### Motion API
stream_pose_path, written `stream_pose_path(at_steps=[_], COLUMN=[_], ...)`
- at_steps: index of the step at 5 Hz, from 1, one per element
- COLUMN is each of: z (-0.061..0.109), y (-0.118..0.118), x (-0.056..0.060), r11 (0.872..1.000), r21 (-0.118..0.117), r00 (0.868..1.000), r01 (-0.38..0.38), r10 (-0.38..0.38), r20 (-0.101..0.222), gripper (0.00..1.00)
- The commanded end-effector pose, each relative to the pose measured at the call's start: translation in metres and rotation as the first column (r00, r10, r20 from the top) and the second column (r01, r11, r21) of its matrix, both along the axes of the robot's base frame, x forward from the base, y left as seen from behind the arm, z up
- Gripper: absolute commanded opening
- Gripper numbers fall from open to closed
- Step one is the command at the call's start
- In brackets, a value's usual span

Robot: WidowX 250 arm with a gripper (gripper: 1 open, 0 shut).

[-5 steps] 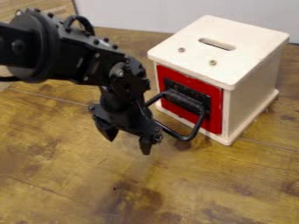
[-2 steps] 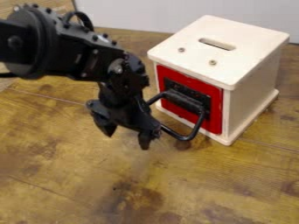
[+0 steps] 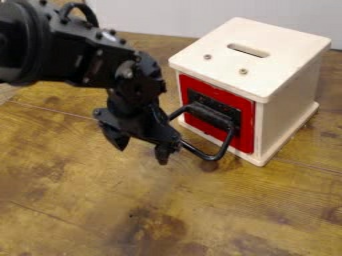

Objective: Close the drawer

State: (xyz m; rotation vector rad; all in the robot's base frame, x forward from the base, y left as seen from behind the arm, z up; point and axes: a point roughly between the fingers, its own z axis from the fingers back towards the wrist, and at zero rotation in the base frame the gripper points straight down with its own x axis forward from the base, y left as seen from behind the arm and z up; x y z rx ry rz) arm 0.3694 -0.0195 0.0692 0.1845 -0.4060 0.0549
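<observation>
- Since the drawer (image 3: 211, 108) sits nearly flush inside the cream cabinet (image 3: 274, 75), with its loop handle (image 3: 214, 133) jutting out, we judge only a final seating push remains.
- Our gripper (image 3: 140, 145) hangs just left of the handle, fingers spread, holding nothing.
- We should press squarely on the red front plate, not the loop.
</observation>
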Motion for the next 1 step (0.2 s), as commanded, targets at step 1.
stream_pose_path(at_steps=[1], z=[0.0288], y=[0.0077], x=[0.0048], r11=[1.0], r21=[0.003], r00=[0.996], r01=[-0.017], r10=[0.016], r20=[0.093], gripper=[1.0])
